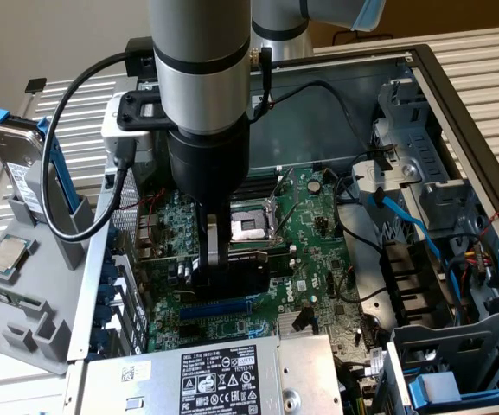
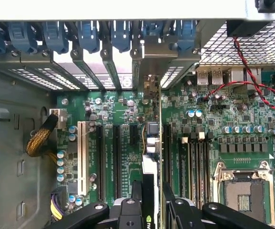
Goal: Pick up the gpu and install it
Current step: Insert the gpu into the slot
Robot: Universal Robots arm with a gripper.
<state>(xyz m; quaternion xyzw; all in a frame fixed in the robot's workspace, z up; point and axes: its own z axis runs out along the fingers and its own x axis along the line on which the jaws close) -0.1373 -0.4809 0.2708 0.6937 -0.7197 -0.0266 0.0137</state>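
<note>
Inside the open case, above the motherboard (image 1: 318, 225): gripper (image 1: 223, 259), clenched on the gpu (image 1: 251, 264). The card is held on edge between the fingers, close over the slots (image 2: 116, 157), with its bracket (image 2: 149, 88) toward the rear wall. Whether it is seated cannot be told. Seating well, by judgement, needs the card upright, its edge parallel to one slot, the bracket lined with its opening, and pressure straight and even. Writing: "DELL" on the power supply label (image 1: 223, 380); smaller print unreadable.
</note>
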